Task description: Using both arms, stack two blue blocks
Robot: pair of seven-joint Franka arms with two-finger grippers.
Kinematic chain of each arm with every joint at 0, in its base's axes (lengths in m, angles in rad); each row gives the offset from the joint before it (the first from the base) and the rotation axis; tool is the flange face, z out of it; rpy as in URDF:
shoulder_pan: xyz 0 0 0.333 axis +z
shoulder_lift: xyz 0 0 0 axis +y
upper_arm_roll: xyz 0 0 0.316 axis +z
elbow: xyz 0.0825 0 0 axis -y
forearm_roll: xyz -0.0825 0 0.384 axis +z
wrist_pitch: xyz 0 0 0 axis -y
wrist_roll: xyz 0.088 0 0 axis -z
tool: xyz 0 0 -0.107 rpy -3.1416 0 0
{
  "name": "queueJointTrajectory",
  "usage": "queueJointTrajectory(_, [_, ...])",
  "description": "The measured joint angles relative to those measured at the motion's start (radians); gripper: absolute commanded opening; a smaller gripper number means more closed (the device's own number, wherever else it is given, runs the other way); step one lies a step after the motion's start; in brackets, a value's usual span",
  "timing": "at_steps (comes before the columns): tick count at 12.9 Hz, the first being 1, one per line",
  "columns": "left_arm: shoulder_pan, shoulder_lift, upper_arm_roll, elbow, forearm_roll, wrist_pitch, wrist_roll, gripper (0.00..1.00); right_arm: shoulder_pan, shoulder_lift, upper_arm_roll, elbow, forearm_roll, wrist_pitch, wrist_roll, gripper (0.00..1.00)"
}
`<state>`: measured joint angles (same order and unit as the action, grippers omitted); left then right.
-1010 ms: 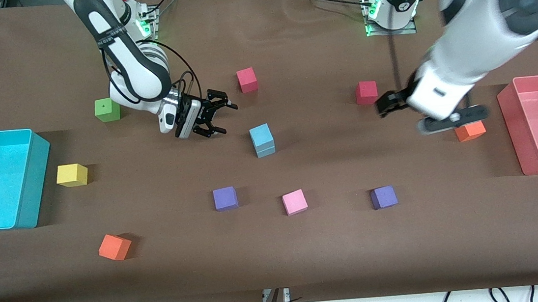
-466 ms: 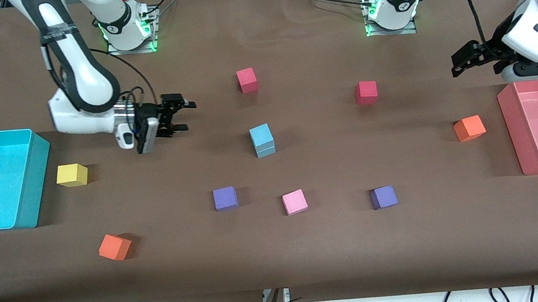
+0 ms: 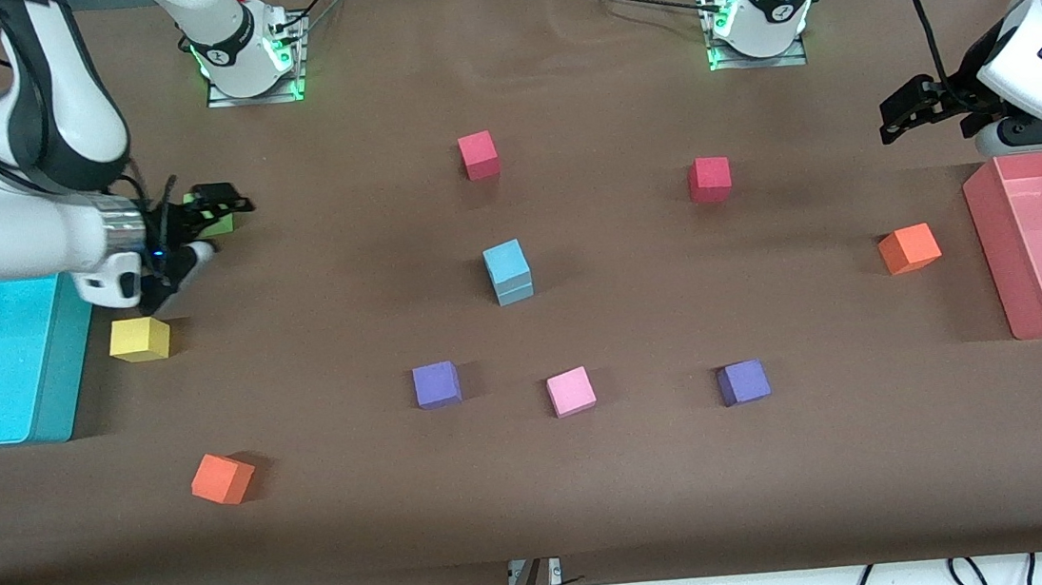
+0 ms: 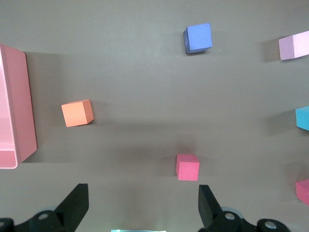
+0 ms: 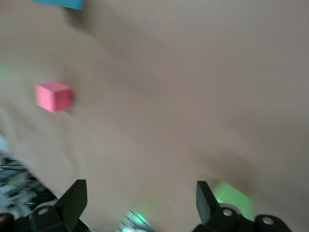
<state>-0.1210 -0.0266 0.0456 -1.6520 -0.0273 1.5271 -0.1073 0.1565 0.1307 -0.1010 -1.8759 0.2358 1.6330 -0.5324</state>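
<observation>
Blocks of light sky-blue matte foam, the two small cubes (image 3: 508, 273) of my task, stand one on the other near the middle of the brown table (image 3: 596, 476), well apart from both my grippers, the upper cube square on the lower one, so I judge the stacking is done. My right gripper (image 3: 190, 231), black with two fingers, hangs with its fingers spread and nothing between them, toward the right arm's end of the table; the small green foam cube (image 3: 218, 221) is just beside it and the small yellow foam cube (image 3: 139, 339) is near, and the big cyan plastic bin (image 3: 59, 356) is close by my forearm. My left gripper (image 3: 919, 109), also black with two fingers, hangs with its fingers wide apart and empty, beside the pink plastic bin (image 3: 989, 238); under its wrist camera I see the small orange foam cube (image 4: 77, 113) and the small red foam cube (image 4: 187, 167), and the stack is only a blue edge in that view. I think both hands are held out at the ends so that no finger or cable can touch the tower; foam is light, and a small push would tip it.
</observation>
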Motion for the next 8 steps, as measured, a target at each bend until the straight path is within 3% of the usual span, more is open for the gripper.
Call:
queueJointTrajectory(3, [0.0, 0.0, 0.0, 0.0, 0.013, -0.001, 0.0, 1.0, -0.018, -0.044, -0.003, 0.111, -0.201, -0.013, 0.292, 1.0])
queueJointTrajectory(5, [0.0, -0.001, -0.001, 0.0, 0.013, -0.004, 0.0, 1.0, -0.062, -0.079, 0.011, 0.148, -0.232, 0.019, 0.424, 1.0])
queueJointTrajectory(8, [0.0, -0.001, -0.001, 0.0, 0.013, -0.009, 0.0, 1.0, -0.133, -0.163, 0.033, 0.156, -0.236, 0.061, 0.456, 1.0])
